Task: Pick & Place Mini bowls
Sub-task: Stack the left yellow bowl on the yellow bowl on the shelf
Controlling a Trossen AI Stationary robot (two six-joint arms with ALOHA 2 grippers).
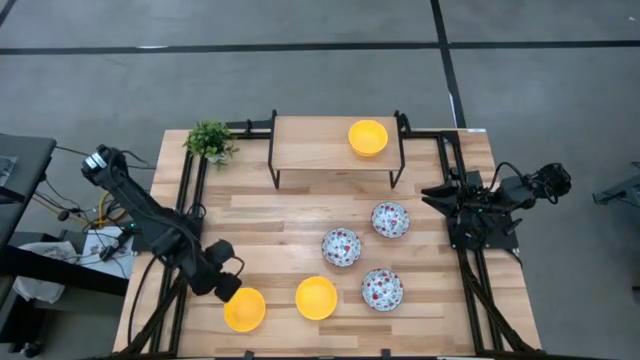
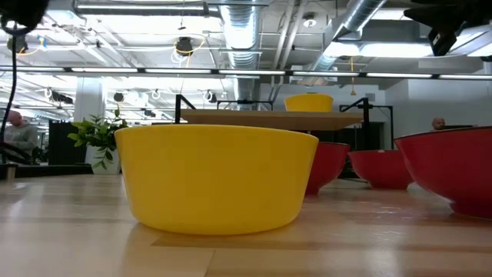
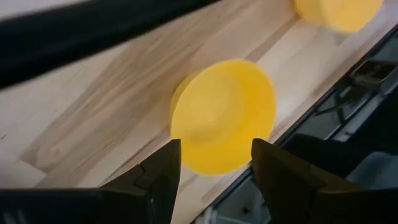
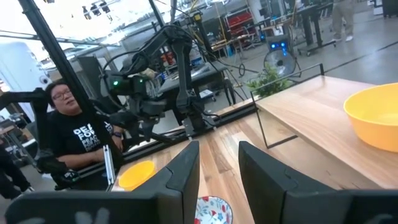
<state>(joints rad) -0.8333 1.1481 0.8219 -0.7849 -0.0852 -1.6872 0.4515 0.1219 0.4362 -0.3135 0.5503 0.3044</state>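
Wooden boards make up the table [image 1: 270, 215], and a small raised shelf [image 1: 310, 145] stands at its far edge, next to a little green plant [image 1: 209, 140]. One yellow mini bowl [image 1: 367, 137] already sits on that shelf, so I think one bowl is done. Five bowls are on the table below. Two more yellow bowls lie near the front edge, one on the left [image 1: 244, 309] and one in the middle [image 1: 316, 298]. Three white flowery bowls sit to the right of them: one [image 1: 390, 219], a second [image 1: 341, 246] and a third [image 1: 382, 289].

The left gripper [image 1: 228, 282] hangs just over the left yellow bowl [image 3: 222, 116]. Its fingers [image 3: 155, 177] are spread apart and nothing is between them yet. It looks ready to go down and grab the rim.

The right gripper [image 4: 219, 171] waits far off at the right side of the table, high up. Its fingers are apart too, and it holds nothing. A person sits behind the table in the room.

Most of the job seems left to do.
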